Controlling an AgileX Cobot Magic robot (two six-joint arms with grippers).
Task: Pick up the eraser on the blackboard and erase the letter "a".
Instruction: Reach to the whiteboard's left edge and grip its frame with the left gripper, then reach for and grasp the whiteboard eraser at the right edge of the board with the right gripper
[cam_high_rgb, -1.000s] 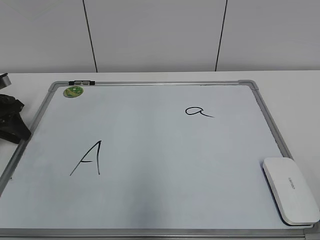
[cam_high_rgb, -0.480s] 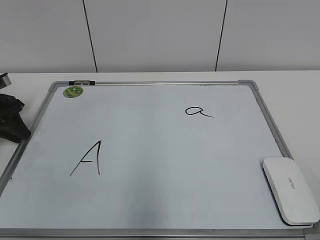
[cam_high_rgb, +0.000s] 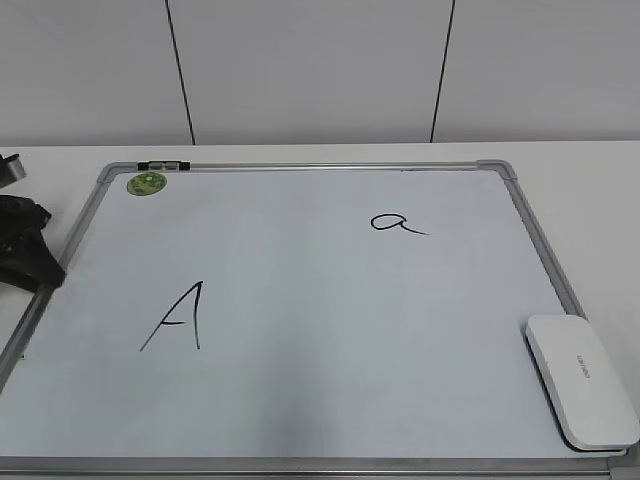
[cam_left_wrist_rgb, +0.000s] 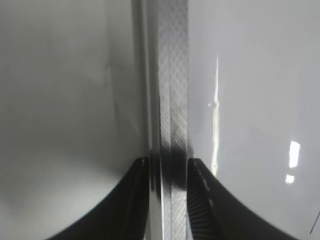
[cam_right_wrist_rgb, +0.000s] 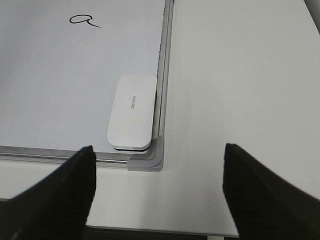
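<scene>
My right gripper (cam_right_wrist_rgb: 157, 192) hangs wide open and empty. The eraser (cam_right_wrist_rgb: 132, 111) lies just ahead, slightly left, in the blackboard's (cam_right_wrist_rgb: 50, 75) near corner — long axis pointing away. My left gripper (cam_left_wrist_rgb: 168, 172) straddles the far frame, so right is nearer.

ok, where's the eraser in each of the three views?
Exterior view: eraser at lower right, on the blackboard by its right frame.
Left wrist view: not in it.
Right wrist view: eraser centre, just above the board's grey corner piece.
Shared landmark: the letter "a", also at upper left of the right wrist view.
</scene>
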